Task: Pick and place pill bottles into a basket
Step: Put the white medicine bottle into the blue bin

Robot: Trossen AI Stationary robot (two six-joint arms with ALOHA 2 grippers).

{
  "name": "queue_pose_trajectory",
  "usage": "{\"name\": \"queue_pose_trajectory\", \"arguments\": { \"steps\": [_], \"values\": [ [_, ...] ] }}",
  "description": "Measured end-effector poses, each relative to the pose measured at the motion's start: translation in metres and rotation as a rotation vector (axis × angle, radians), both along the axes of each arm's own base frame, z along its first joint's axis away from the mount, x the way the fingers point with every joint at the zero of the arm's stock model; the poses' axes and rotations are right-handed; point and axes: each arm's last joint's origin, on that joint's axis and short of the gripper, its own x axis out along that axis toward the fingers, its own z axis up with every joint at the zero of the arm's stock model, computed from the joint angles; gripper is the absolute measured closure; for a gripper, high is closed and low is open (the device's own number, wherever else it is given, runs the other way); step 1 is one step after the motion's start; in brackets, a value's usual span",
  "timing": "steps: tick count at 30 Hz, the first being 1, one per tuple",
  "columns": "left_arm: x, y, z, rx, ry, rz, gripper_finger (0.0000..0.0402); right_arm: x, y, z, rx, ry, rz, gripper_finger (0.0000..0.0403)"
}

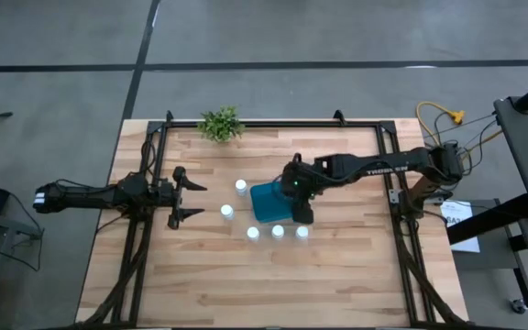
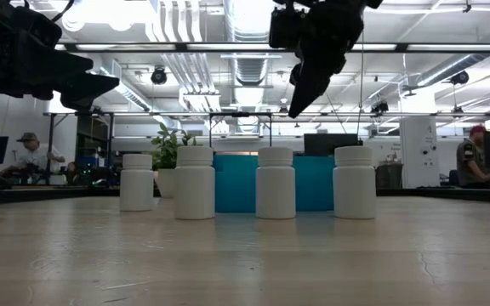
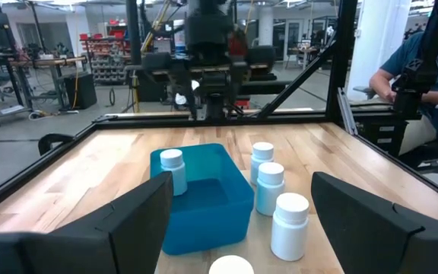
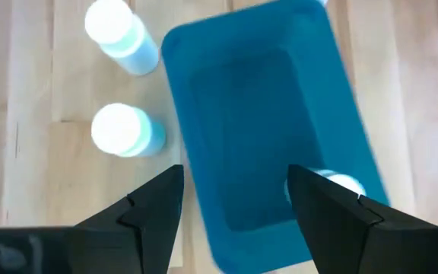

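The teal basket (image 1: 266, 202) stands mid-table, and the right wrist view (image 4: 257, 114) shows a bottle inside it. Several white pill bottles stand upright around it: two on its left (image 1: 241, 187) (image 1: 227, 212) and three in a row along its near side (image 1: 253, 233) (image 1: 278, 231) (image 1: 302, 233). The low view shows them (image 2: 275, 182) in front of the basket (image 2: 236, 183). My right gripper (image 1: 302, 213) (image 4: 234, 183) hangs open and empty above the basket's near right part, pointing down. My left gripper (image 1: 195, 200) (image 3: 242, 183) is open and empty, left of the bottles.
A small green plant (image 1: 221, 124) stands at the table's far edge. Black frame rails (image 1: 154, 156) run along the left, right and far sides. Bare wood lies in front of the bottle row (image 1: 273, 284).
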Motion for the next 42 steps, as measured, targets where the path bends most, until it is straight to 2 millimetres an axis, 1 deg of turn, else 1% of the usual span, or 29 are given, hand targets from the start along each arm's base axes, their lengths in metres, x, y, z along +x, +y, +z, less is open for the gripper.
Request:
{"name": "queue_pose_trajectory", "arguments": {
  "steps": [5,11,19,24,33,37,42],
  "values": [
    [0.0,0.0,0.0,0.0,0.0,0.0,0.0107,-0.003,0.017,-0.005,-0.013,0.017,-0.001,0.0177],
    [0.0,0.0,0.0,0.0,0.0,0.0,0.0107,-0.007,0.032,-0.012,-0.003,0.041,-0.025,0.0177],
    [0.0,0.0,0.0,0.0,-0.001,0.0,0.0107,-0.017,0.045,-0.031,-0.017,0.1,-0.078,0.0177],
    [0.0,0.0,0.0,0.0,0.0,0.0,0.0107,-0.024,0.054,-0.035,0.007,0.056,-0.082,0.0177],
    [0.0,0.0,0.0,0.0,-0.002,0.0,0.0107,-0.049,0.058,-0.03,0.075,-0.051,-0.141,0.0177],
    [0.0,0.0,0.0,0.0,-0.001,0.0,0.0107,-0.054,0.058,-0.033,0.098,-0.085,-0.15,0.0177],
    [0.0,0.0,0.0,0.0,-0.002,0.0,0.0107,-0.058,0.059,-0.041,0.101,-0.072,-0.156,0.0177]
  ]
}}
